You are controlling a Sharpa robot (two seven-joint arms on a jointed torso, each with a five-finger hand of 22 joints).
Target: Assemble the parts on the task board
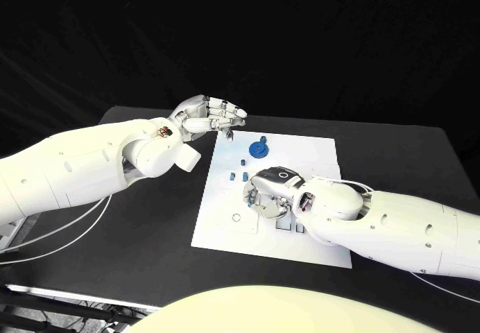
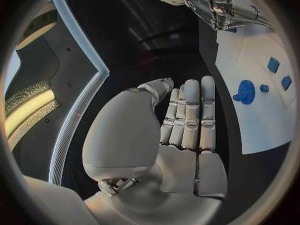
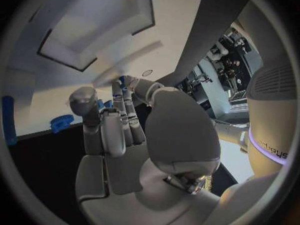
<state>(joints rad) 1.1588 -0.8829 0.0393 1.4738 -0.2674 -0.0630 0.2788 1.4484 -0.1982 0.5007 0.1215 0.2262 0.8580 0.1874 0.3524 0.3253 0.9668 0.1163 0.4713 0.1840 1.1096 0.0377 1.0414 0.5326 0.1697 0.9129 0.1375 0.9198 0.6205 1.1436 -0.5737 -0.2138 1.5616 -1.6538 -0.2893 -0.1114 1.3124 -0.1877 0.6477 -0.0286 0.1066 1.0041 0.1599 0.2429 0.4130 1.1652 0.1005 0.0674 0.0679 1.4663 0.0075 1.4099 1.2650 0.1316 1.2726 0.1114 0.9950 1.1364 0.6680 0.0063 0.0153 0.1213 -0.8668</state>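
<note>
In the head view, the right hand (image 1: 268, 191) was lowered onto the middle of the board (image 1: 318, 149), fingers curled down over the small blue parts (image 1: 241, 175) there. Whether a part was pinched could not be told. The left hand (image 1: 208, 115) was held at the board's far corner, fingers drawn together, with nothing seen in it. A blue gear (image 1: 259, 148) lay between the two hands, just beyond the right one and touched by neither. The step in hand was judged to be the seating of a small part by the right hand; steady downward pressure and close alignment would be called for next, with the gear left to be fitted. The black tabletop (image 1: 150, 229) lay around the board.

In the left wrist view, the left hand (image 2: 187, 120) was seen with fingers straight and pressed side by side, holding nothing. The gear (image 2: 245, 92) lay on the board beside its fingertips, apart from them.

In the right wrist view, the right hand (image 3: 119, 120) was seen with fingers bent toward the board, something blue at their tips; a grip could not be confirmed. The gear (image 3: 61, 122) lay near those fingers.
</note>
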